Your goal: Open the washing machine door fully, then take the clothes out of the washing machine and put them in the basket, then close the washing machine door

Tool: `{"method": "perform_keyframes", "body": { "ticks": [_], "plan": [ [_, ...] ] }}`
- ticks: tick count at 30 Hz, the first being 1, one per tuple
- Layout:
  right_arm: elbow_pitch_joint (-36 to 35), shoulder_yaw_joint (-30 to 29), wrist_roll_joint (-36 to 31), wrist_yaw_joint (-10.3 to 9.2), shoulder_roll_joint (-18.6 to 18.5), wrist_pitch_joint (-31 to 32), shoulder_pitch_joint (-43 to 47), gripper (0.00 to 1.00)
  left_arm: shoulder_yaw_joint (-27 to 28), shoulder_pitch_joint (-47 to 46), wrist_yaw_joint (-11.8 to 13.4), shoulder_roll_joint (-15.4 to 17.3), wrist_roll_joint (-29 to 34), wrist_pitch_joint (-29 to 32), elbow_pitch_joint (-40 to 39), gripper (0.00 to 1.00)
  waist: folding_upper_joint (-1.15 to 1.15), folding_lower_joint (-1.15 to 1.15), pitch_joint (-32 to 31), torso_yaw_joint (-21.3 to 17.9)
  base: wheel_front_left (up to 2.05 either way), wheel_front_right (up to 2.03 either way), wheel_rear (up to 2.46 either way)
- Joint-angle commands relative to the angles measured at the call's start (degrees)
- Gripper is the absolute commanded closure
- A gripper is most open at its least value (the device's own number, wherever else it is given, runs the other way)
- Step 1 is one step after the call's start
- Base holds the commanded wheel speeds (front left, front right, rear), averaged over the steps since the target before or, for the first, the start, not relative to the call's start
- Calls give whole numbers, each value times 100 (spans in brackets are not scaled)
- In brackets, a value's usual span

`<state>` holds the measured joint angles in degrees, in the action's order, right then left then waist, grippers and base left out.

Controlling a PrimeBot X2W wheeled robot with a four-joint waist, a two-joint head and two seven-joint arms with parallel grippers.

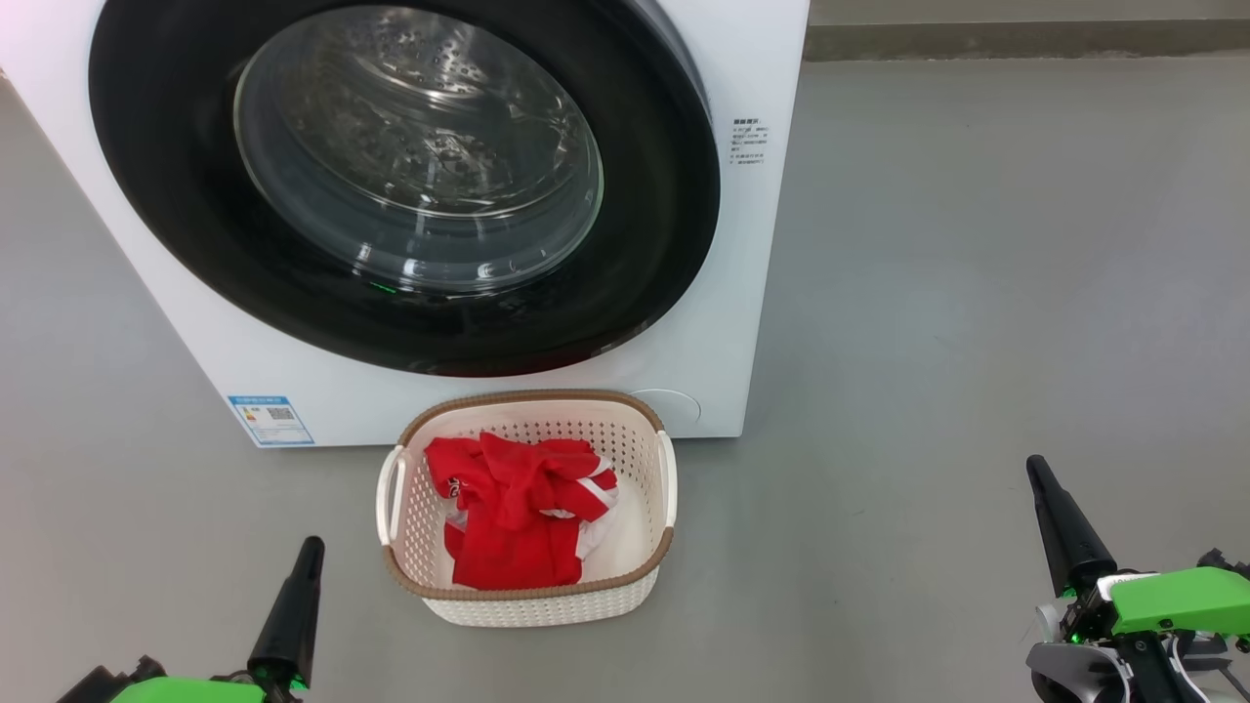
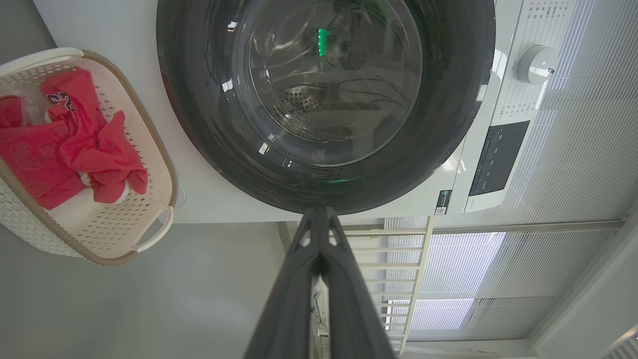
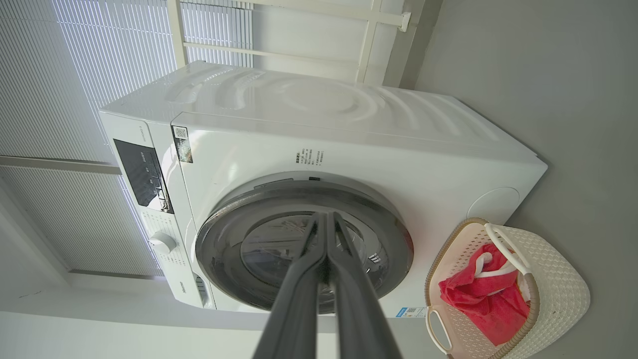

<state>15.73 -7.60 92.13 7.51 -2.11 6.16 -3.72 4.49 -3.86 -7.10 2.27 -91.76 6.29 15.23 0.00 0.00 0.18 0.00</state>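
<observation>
Head: red clothes (image 1: 518,522) with white trim, bunched in cream basket (image 1: 537,610) just in front of washing machine (image 1: 752,293); black-rimmed door (image 1: 664,244) shut. Left wrist: left fingers (image 2: 291,299) pressed together, empty. Right wrist: right fingers (image 3: 299,299) pressed together, empty.

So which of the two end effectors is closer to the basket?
The left end effector, lower left: it sits near the basket, while the right end effector is far off.

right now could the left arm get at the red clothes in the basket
Probably yes: the clothes lie uncovered in the open basket, with bare floor between it and the shut left tool.
</observation>
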Motion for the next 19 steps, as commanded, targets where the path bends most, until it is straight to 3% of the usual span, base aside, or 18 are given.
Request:
{"method": "perform_keyframes", "body": {
  "ticks": [1, 19],
  "plan": [
    [-170, 108, 4, -2, -76, 33, -246, 100, 203, -232, -39, 61, -40, 20, -120, 100, 0, 0, 0, 0, 0, 0, 0],
    [-170, 108, 4, -2, -76, 33, -246, 100, 203, -232, -39, 61, -41, 19, -120, 100, 0, 0, 0, 0, 0, 0, 0]
  ]
}}
